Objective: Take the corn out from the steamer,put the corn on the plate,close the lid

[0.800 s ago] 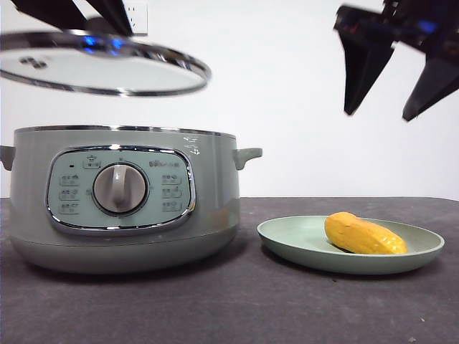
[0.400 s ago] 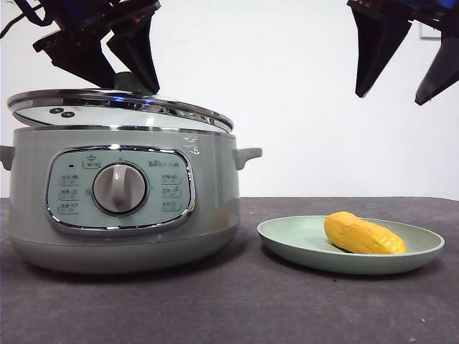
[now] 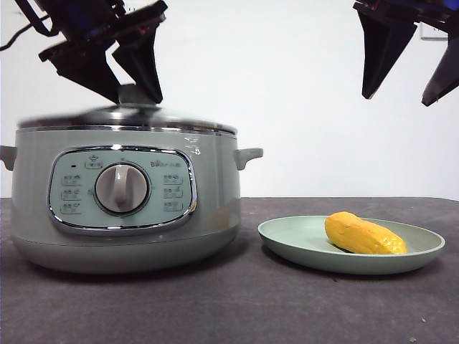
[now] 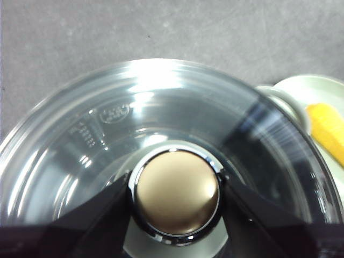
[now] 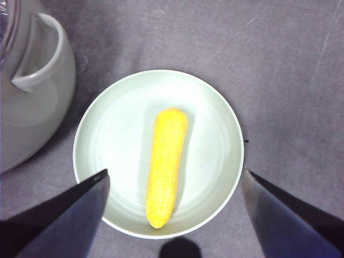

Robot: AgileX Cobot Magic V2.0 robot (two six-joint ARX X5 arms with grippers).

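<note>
The glass lid (image 3: 168, 119) lies flat on the rim of the grey-green steamer (image 3: 215, 208). My left gripper (image 3: 135, 93) comes down from the upper left and is shut on the lid's knob (image 4: 176, 191), one jaw pressed to each side. On the mint-green plate (image 3: 294, 233), to the right of the pot, lies the yellow corn (image 3: 364, 235). High above the plate hangs my right gripper (image 3: 398, 99), open and holding nothing. Its wrist view looks straight down on the corn (image 5: 165, 166) in the plate (image 5: 118, 134).
The steamer's side handle (image 3: 248, 155) sticks out toward the plate, with a narrow gap of dark table (image 3: 247, 301) between the two. A white wall stands behind the table.
The lid, held up and tilted to the right above the pot a second ago, has come down with my left gripper onto the steamer's rim. The right gripper rose slightly.
</note>
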